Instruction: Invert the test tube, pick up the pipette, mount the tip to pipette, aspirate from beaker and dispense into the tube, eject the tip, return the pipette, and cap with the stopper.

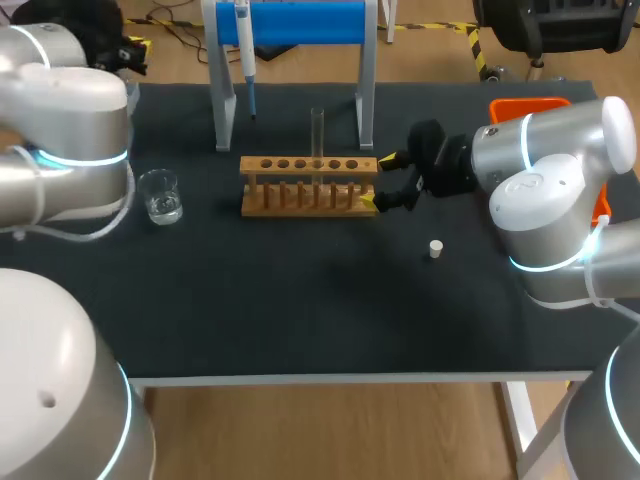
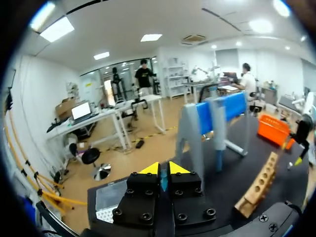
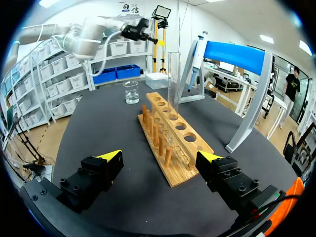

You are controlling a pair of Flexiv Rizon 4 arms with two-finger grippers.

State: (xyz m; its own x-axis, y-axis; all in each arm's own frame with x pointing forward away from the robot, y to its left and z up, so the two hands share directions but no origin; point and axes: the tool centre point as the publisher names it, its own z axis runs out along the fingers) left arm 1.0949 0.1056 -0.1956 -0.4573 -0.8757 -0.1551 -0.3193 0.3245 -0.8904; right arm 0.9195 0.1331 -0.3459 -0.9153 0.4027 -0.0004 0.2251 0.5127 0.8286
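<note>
— Nearest the front edge of the table, what lies there?
— Only the white stopper, well apart from the rack.
— And the right gripper?
— Its fingers are spread wide, with the right end of the wooden rack between them. Neither finger touches it.
— The tube?
— The test tube stands upright in a rack hole. The beaker sits off to the left.
— Farther back?
— The pipette hangs on the blue stand. The left gripper has its tips closed on something thin.
</note>
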